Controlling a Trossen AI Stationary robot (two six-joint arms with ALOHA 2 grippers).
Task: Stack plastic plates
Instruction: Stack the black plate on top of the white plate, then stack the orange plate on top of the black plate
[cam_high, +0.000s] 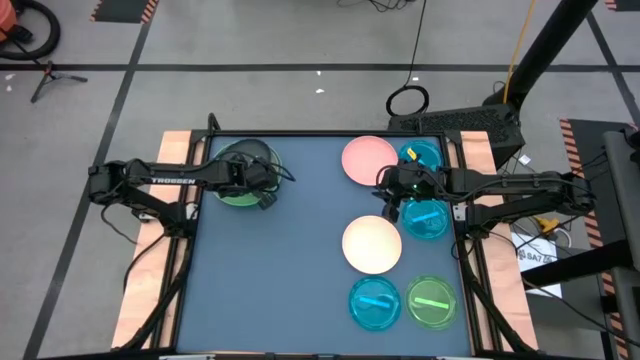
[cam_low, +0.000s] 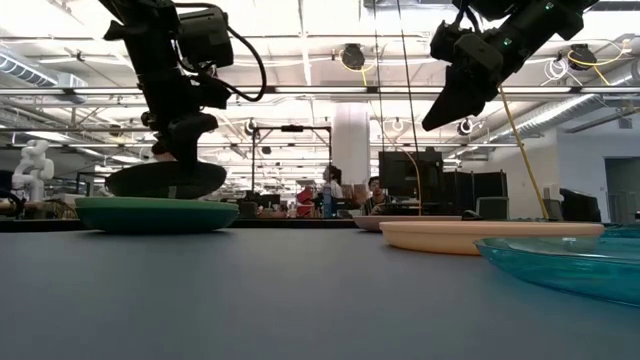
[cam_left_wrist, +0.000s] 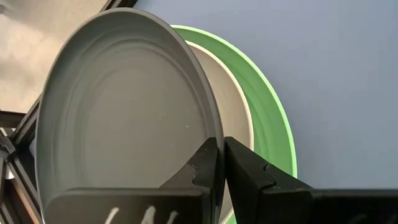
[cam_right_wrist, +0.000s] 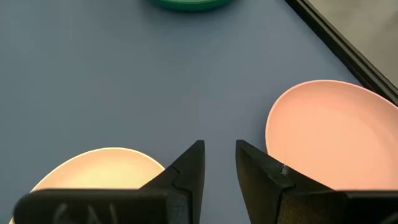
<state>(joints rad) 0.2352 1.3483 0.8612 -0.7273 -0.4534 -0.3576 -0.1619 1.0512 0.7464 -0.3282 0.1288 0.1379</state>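
Robotics lab — open ceiling trusses (cam_low: 300, 95), monitors (cam_low: 405, 170)

Grey plate (cam_left_wrist: 124, 118) cut off at the left wrist view's lower edge, covering most of the white plate (cam_left_wrist: 239, 112) and part of the green plate (cam_left_wrist: 273, 118) beneath. Cream plate (cam_right_wrist: 93, 168) and pink plate (cam_right_wrist: 329, 137) both cropped in the right wrist view. Blue plate (cam_low: 570, 262) clipped at the low view's right edge. People (cam_low: 330, 190) beyond the table too small to make out.
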